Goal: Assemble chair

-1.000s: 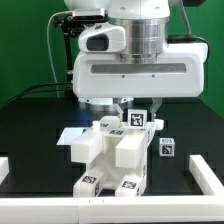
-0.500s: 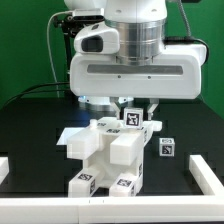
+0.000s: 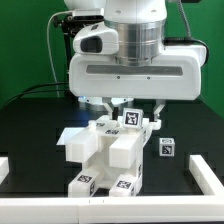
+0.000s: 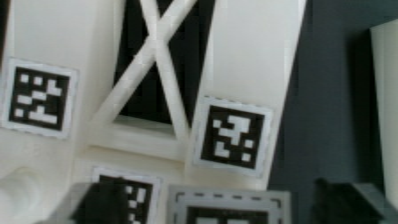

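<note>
The partly built white chair (image 3: 108, 158) stands in the middle of the black table, with tags on its lower blocks. At its top sits a tagged piece (image 3: 133, 118). My gripper (image 3: 134, 107) hangs right above that piece, its fingers spread to either side of it and apart from it. In the wrist view the chair's slatted part with a cross brace (image 4: 160, 60) fills the frame. A tagged block (image 4: 228, 208) lies between my dark fingertips (image 4: 86, 205), with a gap on each side. A small loose tagged part (image 3: 167, 148) lies on the table at the exterior view's right.
The marker board (image 3: 72, 133) lies flat behind the chair at the exterior view's left. A low white rail (image 3: 150, 208) borders the table at the front, with rail ends at the left (image 3: 3, 170) and right (image 3: 206, 176).
The gripper has stayed at the same height and its fingers have spread wider around the top tagged piece. The chair has moved slightly to the exterior view's left.
</note>
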`<state>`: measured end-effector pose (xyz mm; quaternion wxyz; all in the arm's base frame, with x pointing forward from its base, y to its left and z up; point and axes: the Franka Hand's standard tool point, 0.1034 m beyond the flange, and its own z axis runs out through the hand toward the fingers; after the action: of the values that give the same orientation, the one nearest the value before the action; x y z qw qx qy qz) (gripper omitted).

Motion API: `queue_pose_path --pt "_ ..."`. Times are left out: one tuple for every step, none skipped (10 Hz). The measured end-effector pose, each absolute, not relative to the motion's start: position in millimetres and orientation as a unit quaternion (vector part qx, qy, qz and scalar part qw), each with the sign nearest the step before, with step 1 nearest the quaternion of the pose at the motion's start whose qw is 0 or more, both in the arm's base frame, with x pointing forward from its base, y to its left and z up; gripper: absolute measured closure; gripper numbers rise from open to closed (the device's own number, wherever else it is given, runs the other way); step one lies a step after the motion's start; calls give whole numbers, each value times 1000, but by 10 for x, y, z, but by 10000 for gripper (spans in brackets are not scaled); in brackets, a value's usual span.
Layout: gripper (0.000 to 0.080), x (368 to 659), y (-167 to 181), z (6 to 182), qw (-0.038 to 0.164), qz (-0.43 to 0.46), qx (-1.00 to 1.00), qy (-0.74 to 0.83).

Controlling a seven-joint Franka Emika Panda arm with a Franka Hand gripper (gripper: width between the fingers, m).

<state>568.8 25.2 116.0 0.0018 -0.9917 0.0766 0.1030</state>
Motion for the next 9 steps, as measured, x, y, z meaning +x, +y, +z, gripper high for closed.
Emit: queue_pose_path --pt "184 5688 252 1159 2 103 -992 77" --pt "184 5688 252 1159 2 103 -992 77" --pt "158 5688 252 1159 2 103 -992 77" --pt "151 5688 252 1159 2 103 -992 77" --pt "151 5688 252 1159 2 103 -992 77" --pt "151 5688 252 1159 2 103 -992 77" --pt "151 5698 250 1178 1 101 -992 77" --pt "151 5739 268 1307 2 91 -992 88" --pt "151 5772 304 1464 2 78 -992 102"
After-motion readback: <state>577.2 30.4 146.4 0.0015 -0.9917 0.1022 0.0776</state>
